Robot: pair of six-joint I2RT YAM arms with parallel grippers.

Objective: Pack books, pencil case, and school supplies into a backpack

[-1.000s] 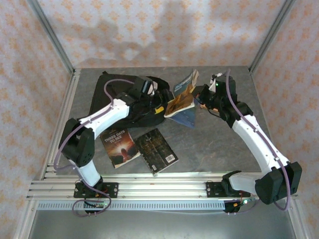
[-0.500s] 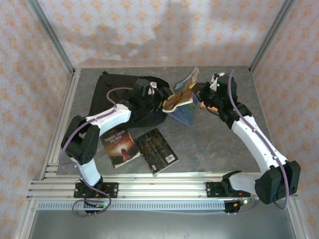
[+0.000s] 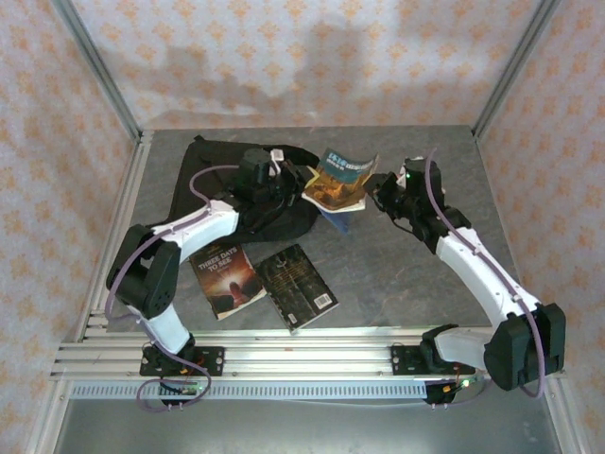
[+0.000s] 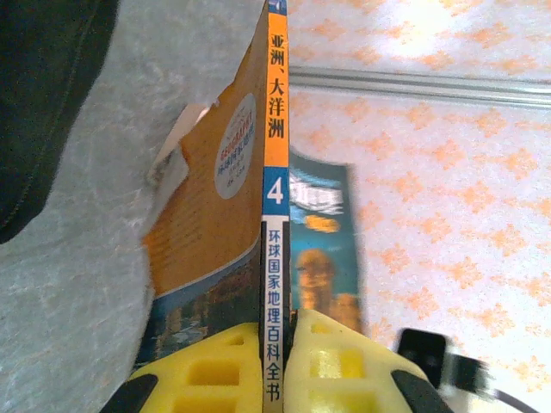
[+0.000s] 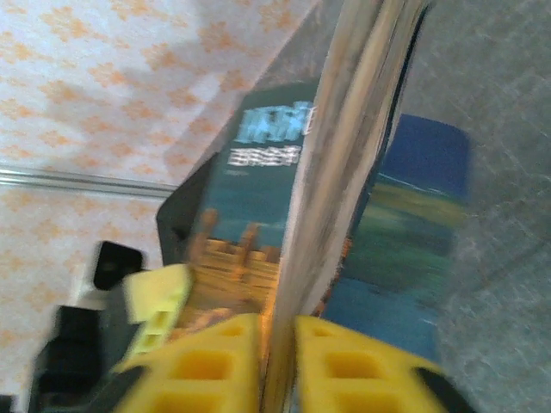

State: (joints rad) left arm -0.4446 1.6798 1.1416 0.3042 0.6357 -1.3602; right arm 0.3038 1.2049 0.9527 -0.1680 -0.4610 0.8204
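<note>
- blue-and-orange book: held up between both arms, just right of the backpack
- left gripper: clamped tight on its spine
- right gripper: fingers flank the page edge; blurred, grip cannot be told
- dark book, black-grey book: flat on table, side by side

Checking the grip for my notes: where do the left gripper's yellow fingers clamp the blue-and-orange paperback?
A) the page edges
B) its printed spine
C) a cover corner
B: the left wrist view shows the left gripper shut, its yellow fingers pressed on both sides of the printed spine of the blue-and-orange paperback.
</note>
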